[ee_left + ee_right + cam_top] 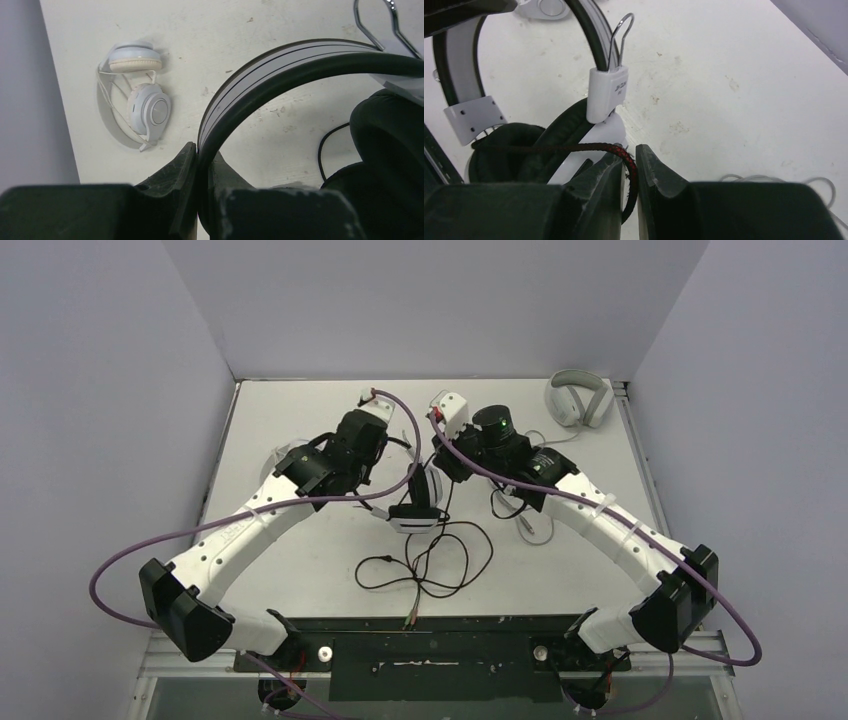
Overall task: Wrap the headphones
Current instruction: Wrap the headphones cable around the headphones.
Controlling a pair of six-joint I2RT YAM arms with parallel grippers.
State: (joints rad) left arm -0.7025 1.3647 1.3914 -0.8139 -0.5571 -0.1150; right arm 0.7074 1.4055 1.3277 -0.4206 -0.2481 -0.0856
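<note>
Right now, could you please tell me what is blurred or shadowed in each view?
Top view: even light, soft shadows on the table. Left wrist view: the left gripper is a dark blur, the headband soft, the white headphones sharp with a soft shadow. Right wrist view: the right gripper is blurred, the cable and clip crisp.

A light grey over-ear pair [578, 398] lay flat at the far right corner of the bench [300, 570], well apart from everything else. The bench top was white and flecked with small scuffs and stains. Pale lilac walls [420, 300] closed it in on three sides. A white clip [608, 95] with a bent wire handle stood upright. A thin pale cable [769, 178] looped on the bench nearby.
</note>
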